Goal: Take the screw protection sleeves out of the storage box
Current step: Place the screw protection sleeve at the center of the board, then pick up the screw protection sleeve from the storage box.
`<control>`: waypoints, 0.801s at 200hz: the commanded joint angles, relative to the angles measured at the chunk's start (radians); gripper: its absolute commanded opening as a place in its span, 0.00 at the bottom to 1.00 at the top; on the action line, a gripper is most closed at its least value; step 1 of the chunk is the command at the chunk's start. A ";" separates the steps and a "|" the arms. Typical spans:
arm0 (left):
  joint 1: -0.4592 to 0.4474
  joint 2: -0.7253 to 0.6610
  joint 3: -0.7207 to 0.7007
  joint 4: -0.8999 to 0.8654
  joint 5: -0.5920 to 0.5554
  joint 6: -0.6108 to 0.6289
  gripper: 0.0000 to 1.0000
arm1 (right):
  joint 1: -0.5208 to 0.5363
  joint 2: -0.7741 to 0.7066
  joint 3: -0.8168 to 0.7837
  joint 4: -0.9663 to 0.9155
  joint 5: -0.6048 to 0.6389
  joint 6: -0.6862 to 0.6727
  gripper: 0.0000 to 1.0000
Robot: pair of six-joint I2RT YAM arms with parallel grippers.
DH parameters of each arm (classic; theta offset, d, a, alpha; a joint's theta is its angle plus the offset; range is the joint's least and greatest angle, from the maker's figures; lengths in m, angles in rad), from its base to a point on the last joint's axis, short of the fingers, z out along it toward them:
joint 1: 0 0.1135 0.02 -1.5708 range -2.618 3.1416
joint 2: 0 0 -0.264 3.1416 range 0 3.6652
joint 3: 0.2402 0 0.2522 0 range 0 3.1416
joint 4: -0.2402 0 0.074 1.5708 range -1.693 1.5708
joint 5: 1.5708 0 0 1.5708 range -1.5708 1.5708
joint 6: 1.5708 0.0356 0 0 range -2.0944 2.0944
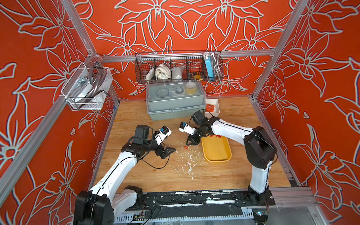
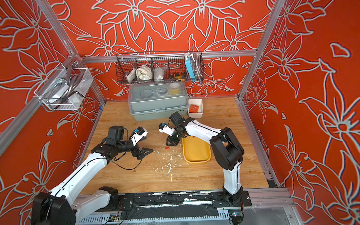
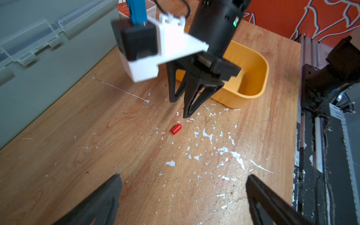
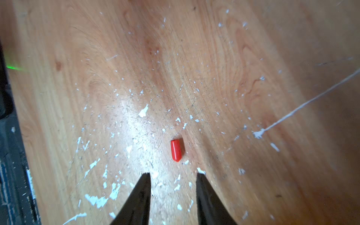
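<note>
Picking step, not yet done: small red plastic sleeve (image 4: 176, 150) flat on wooden desk (image 4: 253, 58), just beyond right hand (image 4: 173, 174), parted, empty; left hand (image 3: 184, 177) spread wide; more sleeves (image 1: 215, 136) in mustard-yellow plastic tray (image 1: 218, 160); next: reach in, pinch one precisely.

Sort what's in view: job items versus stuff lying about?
Job: tiny red plastic sleeve on the wooden table; more red sleeves in the shallow mustard-yellow plastic tray; open right hand.
Lying about: big grey lidded plastic box; small white square bin; black wire wall basket.

Bright, even lighting; wrist-view blur.
</note>
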 commanded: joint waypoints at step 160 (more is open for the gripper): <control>-0.324 0.260 0.120 0.138 0.059 -0.059 0.96 | -0.283 -0.277 -0.391 0.273 0.283 0.278 0.34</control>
